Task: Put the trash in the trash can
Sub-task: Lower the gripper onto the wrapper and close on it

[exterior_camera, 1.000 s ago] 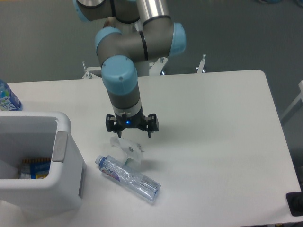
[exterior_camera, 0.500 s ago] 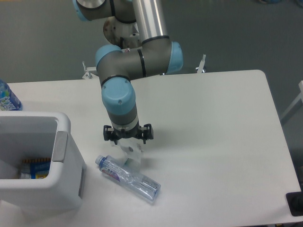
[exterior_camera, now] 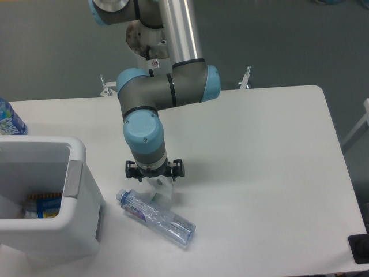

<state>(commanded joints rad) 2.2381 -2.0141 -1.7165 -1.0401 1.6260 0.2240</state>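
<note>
While both pieces of trash lie on the table outside the trash can, we judge the task barely begun, though something with a blue and orange label already sits at the bottom of the bin and we cannot tell what it is. Our gripper hangs straight down over the paper scrap, its fingers still above the whitish crumple; we cannot tell whether the jaws are parted or closed, since the wrist hides most of the gap. Just near and right of the scrap lies the crushed bottle, on its side, cap pointing left toward the bin. Left to do, as we read it: lift the scrap, carry it left over the thick rim, drop it, then return for the bottle. Room is tight on the near side, where the bottle almost touches the scrap, and the bin wall stands close on the left. Open tabletop stretches to the right and far side. An upright bottle stands at the far left edge, well apart.
</note>
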